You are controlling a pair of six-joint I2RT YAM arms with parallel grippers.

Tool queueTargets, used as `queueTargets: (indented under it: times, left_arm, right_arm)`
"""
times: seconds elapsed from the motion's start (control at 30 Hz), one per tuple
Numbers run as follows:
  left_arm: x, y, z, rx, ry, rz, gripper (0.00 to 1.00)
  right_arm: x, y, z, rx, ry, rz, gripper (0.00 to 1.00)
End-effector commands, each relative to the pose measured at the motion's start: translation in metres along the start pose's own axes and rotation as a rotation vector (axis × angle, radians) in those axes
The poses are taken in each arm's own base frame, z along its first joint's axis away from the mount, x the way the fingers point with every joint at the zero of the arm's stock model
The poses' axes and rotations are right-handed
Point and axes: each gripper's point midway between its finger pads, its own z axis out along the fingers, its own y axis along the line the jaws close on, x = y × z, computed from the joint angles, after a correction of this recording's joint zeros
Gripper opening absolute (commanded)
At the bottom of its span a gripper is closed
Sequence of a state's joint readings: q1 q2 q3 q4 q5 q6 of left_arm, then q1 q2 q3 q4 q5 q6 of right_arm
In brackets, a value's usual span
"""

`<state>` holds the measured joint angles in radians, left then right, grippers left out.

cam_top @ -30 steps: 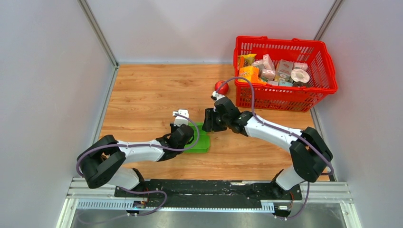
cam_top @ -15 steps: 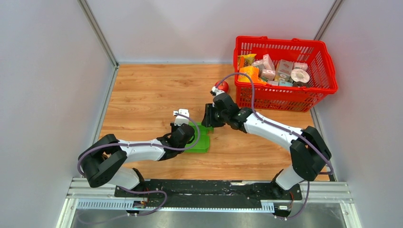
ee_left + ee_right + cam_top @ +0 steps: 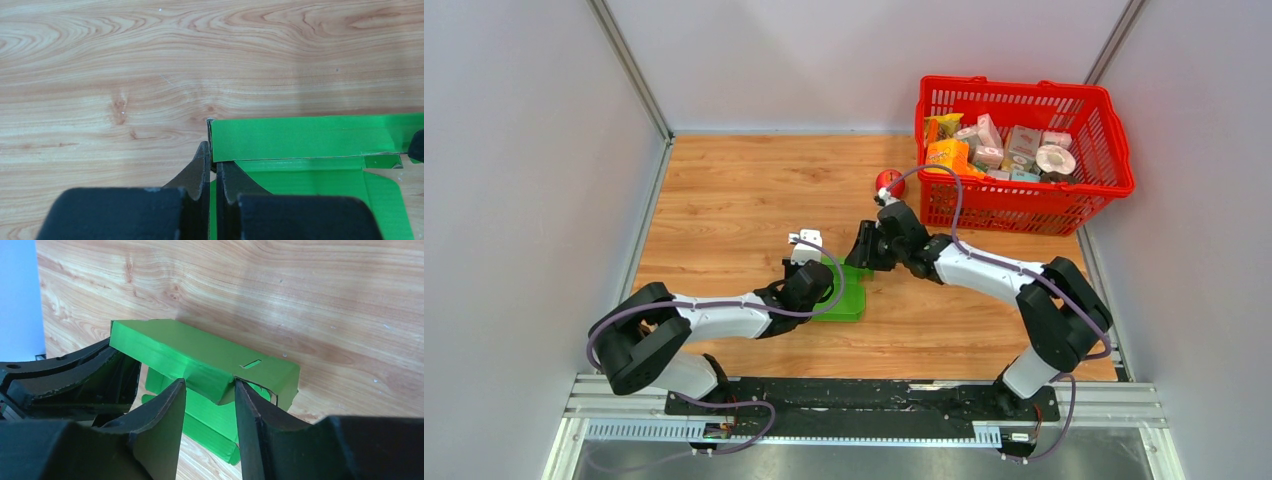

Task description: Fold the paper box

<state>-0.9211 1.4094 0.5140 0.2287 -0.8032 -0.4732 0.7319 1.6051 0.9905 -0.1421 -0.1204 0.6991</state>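
Light wood-grain tabletop bearing bright green thin cardboard box blank, small round red apple, red plastic lattice basket beside apple.

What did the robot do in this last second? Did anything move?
The right tool moved a little left and nearer, up to the green box. Its fingers now stand either side of the box's raised edge; whether they pinch it is unclear. The left tool stayed clamped on the box's other edge. The apple and the basket did not move.
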Motion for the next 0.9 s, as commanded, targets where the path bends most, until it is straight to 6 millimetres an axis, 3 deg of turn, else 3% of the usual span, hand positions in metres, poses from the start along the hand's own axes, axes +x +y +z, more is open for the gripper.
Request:
queueTargets:
  times: [0.0, 0.07, 0.13, 0.2, 0.27, 0.33, 0.4, 0.43, 0.57, 0.67, 0.77, 0.8, 0.87]
  left_arm:
    - [-0.012, -0.001, -0.002, 0.008, -0.032, -0.017, 0.0]
    - [-0.012, -0.002, -0.002, 0.013, -0.031, -0.018, 0.0]
    - [-0.012, -0.003, -0.002, 0.016, -0.03, -0.019, 0.0]
    - [-0.011, -0.003, -0.001, 0.017, -0.029, -0.018, 0.0]
    - [-0.012, -0.003, -0.001, 0.017, -0.03, -0.018, 0.0]
    - [-0.011, -0.002, -0.001, 0.015, -0.029, -0.018, 0.0]
    - [-0.011, -0.002, -0.001, 0.013, -0.029, -0.015, 0.0]
    - [-0.012, -0.002, -0.002, 0.012, -0.03, -0.018, 0.0]
    - [-0.011, 0.0, -0.002, 0.007, -0.033, -0.018, 0.0]
    - [-0.012, -0.001, -0.002, 0.009, -0.033, -0.021, 0.0]
    - [-0.01, -0.002, -0.001, 0.01, -0.029, -0.019, 0.0]
    - [-0.009, -0.002, -0.001, 0.011, -0.026, -0.017, 0.0]
    - [-0.009, -0.002, 0.0, 0.01, -0.024, -0.015, 0.0]
  right_arm:
    - [-0.014, 0.018, 0.0, -0.146, -0.062, 0.109, 0.43]
    - [-0.016, 0.019, -0.001, -0.203, -0.073, 0.154, 0.4]
    - [-0.02, 0.026, -0.003, -0.277, -0.083, 0.209, 0.28]
    - [-0.019, 0.019, -0.002, -0.293, -0.084, 0.254, 0.11]
    - [-0.018, 0.018, 0.0, -0.29, -0.081, 0.243, 0.11]
    - [-0.015, 0.01, -0.001, -0.253, -0.077, 0.208, 0.23]
    - [-0.007, -0.003, -0.003, -0.192, -0.067, 0.176, 0.43]
    - [-0.009, -0.006, -0.009, -0.162, -0.102, 0.115, 0.48]
    - [0.005, -0.022, -0.019, -0.028, -0.125, -0.047, 0.54]
    - [0.015, -0.025, -0.019, 0.051, -0.155, -0.149, 0.45]
    - [0.019, -0.023, -0.011, 0.114, -0.182, -0.223, 0.2]
    - [0.018, -0.025, -0.01, 0.143, -0.194, -0.239, 0.01]
    - [0.016, -0.028, -0.004, 0.206, -0.225, -0.272, 0.0]
